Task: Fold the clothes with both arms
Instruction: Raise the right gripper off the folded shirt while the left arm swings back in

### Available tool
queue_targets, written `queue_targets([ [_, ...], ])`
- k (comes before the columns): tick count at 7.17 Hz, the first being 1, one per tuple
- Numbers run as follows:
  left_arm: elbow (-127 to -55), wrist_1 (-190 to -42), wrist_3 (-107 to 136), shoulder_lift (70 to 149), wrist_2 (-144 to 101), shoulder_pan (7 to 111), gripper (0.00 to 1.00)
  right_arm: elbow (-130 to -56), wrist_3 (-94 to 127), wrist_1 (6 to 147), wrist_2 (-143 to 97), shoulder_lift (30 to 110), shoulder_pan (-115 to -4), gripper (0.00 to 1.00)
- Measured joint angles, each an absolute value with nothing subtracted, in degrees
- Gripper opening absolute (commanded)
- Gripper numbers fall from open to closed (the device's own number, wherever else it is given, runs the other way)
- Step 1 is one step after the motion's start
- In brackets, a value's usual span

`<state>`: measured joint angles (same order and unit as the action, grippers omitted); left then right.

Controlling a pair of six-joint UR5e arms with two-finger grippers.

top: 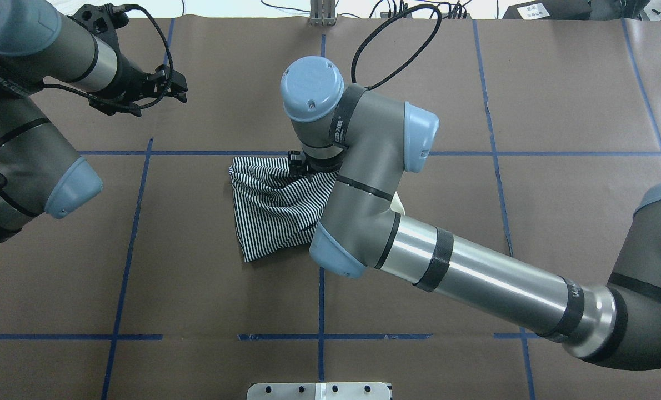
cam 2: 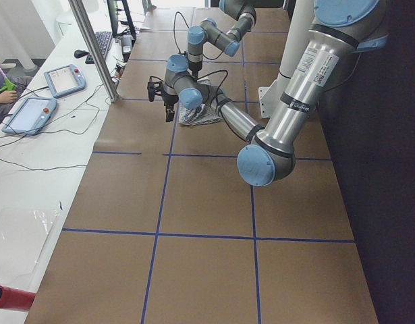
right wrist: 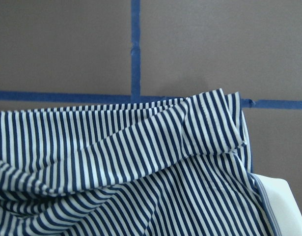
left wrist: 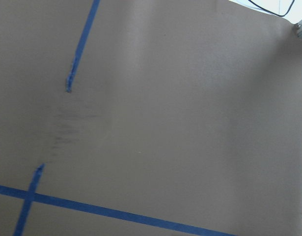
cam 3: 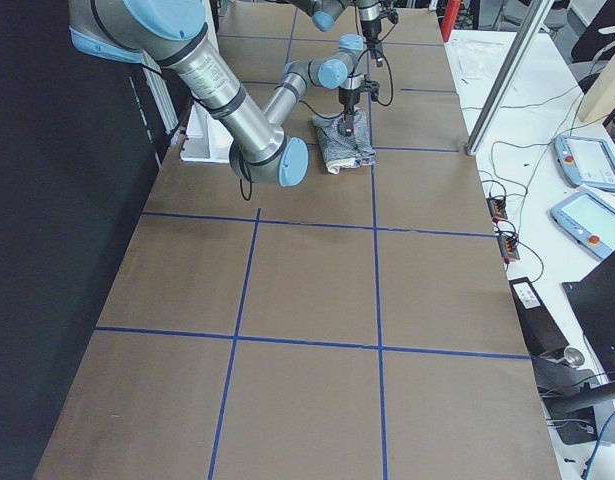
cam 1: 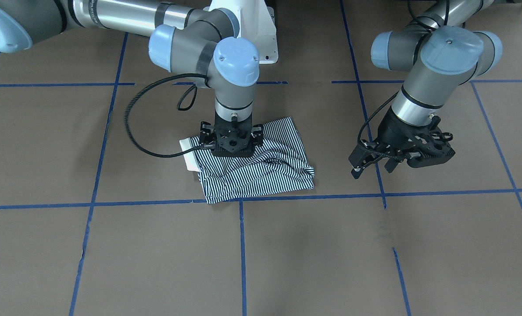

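A table covered in brown paper and marked into squares with blue tape (cam 1: 287,263) is seen beneath two grey-silver jointed arms. The right arm (cam 1: 226,66) is pointed straight down near the table's middle, while the left arm (cam 1: 436,66) is held off to the robot's left. A short-sleeved polo shirt in thin navy-and-white stripes (cam 1: 252,175) is laid as a rumpled, partly folded bundle near the centre, its long axis running side to side across the table. The black right gripper (cam 1: 231,147) is held above the bundle. Its fingers are open and empty. The black left gripper (cam 1: 372,170) is held over bare paper, well apart from the shirt, fingers spread and empty. The plain cream collar (cam 1: 188,158) is shown at the bundle's end on the robot's right. The right arm is judged the nearer. The left would need to be carried rightward along that axis.
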<state>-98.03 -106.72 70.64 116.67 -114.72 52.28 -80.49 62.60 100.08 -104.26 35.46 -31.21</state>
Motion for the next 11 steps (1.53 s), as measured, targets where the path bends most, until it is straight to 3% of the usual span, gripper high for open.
queue_targets([
  [5,-98.16,-106.70,70.58,116.46,-114.87,52.66,1.00,-68.69,55.37,86.84,-97.75,34.83,-30.45,1.00],
  [9,-98.13,-106.70,70.59,116.56,-114.87,52.79,1.00,-58.62,50.52,75.07,-95.23,32.83,-36.36,1.00],
  [11,-97.91,-106.94,72.06,116.87,-114.91,52.40,1.00,-57.99,49.84,73.12,-96.84,31.55,-39.36,1.00],
])
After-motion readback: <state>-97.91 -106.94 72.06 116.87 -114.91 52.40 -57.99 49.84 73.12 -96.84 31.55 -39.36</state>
